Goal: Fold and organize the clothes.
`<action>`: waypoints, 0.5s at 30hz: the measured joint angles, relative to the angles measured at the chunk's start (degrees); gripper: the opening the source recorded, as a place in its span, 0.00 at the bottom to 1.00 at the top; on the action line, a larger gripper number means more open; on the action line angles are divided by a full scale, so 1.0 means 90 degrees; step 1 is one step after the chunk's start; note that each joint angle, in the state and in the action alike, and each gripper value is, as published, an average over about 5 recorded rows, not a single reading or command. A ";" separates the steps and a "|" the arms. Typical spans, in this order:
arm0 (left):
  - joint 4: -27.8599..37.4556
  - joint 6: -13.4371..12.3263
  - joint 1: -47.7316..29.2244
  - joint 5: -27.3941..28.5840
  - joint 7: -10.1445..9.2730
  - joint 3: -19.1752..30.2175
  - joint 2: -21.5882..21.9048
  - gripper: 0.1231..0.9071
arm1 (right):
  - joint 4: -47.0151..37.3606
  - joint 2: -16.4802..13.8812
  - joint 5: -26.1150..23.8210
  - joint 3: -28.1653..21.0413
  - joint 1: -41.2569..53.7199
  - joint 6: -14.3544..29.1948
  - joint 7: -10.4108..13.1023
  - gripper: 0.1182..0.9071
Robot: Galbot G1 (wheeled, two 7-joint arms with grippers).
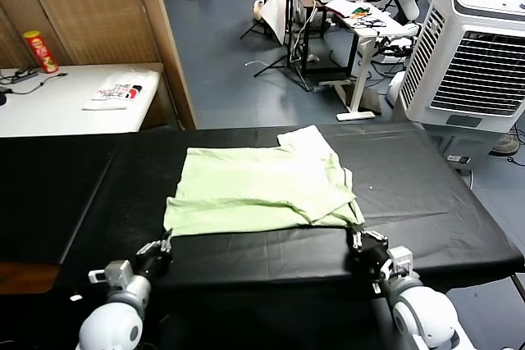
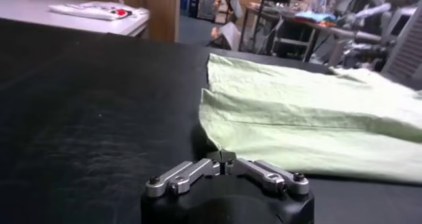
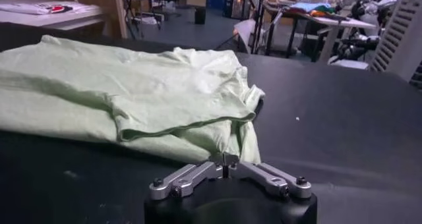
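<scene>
Jaws pinched on T-shirt (image 1: 261,186) near edge

A: What lies beyond my black table (image 1: 426,194)?
B: A blue-grey floor (image 1: 225,55), a wooden partition (image 1: 98,6) to my left, and a white side table (image 1: 49,108) bearing a red canister (image 1: 39,51).
A: And to my right?
B: A white air cooler (image 1: 476,55) and cluttered desks (image 1: 361,14).

text: none legible | white printed item (image 1: 115,96) on side table: red and black marks, unreadable
</scene>
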 joint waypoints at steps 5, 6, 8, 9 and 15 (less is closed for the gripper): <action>-0.0521 0.0117 0.0428 0.0087 -0.0079 -0.0062 0.0156 0.00 | 0.0361 -0.0163 0.0018 0.0242 -0.0528 -0.0125 -0.0021 0.00; -0.0625 0.0136 0.0520 0.0099 -0.0094 -0.0090 0.0182 0.00 | 0.0416 -0.0188 0.0017 0.0287 -0.0627 -0.0132 -0.0030 0.00; -0.0824 0.0169 0.0717 0.0132 -0.0116 -0.0147 0.0226 0.00 | 0.0502 -0.0227 0.0015 0.0357 -0.0800 -0.0134 -0.0052 0.00; -0.0919 0.0182 0.0825 0.0150 -0.0121 -0.0176 0.0248 0.00 | 0.0531 -0.0246 0.0013 0.0386 -0.0875 -0.0133 -0.0062 0.00; -0.1333 0.0205 0.1469 0.0242 -0.0135 -0.0345 0.0301 0.00 | 0.0606 -0.0340 0.0003 0.0468 -0.1086 -0.0161 -0.0188 0.03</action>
